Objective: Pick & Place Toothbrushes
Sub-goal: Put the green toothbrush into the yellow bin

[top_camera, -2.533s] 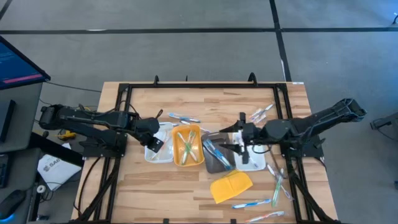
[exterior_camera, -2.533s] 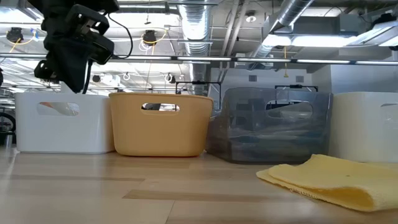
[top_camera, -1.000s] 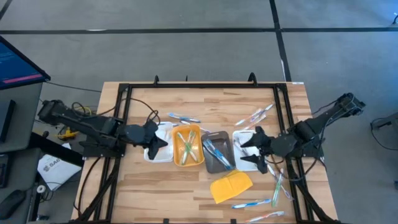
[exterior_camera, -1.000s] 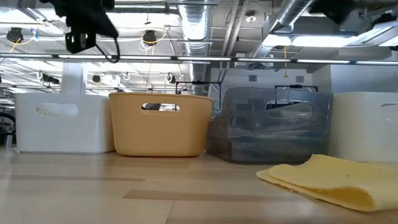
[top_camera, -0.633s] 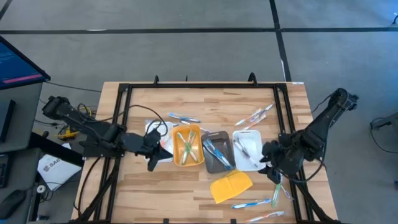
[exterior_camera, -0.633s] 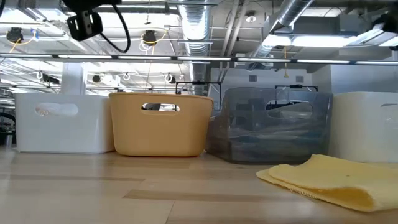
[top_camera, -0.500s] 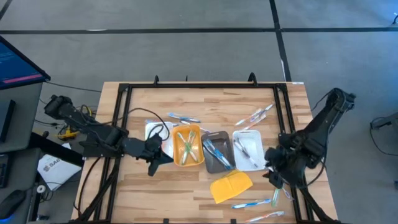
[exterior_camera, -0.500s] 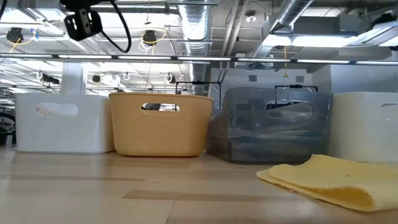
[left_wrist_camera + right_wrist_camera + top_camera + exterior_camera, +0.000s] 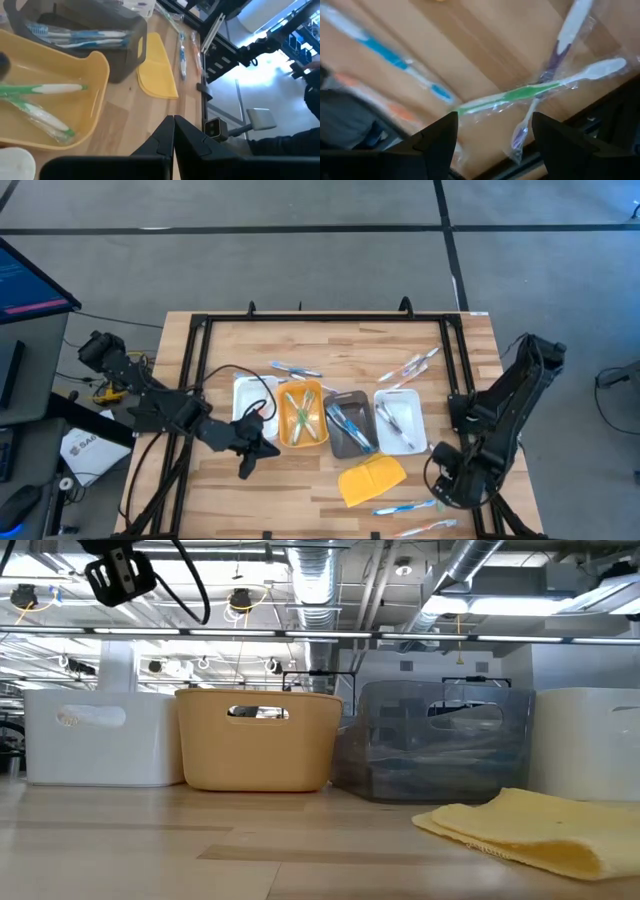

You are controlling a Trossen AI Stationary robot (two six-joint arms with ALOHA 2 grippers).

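Right wrist view — toothbrushes (wrapped) between claw tips

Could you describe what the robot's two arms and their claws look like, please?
Both arms are black, built of slim jointed segments with chunky dark joint housings. A thin black cable loops off the left arm over the table. The left claw has two flat, tapering black fingers. The right arm looks the same, and the right claw has two broad, dark fingers with angular tips.
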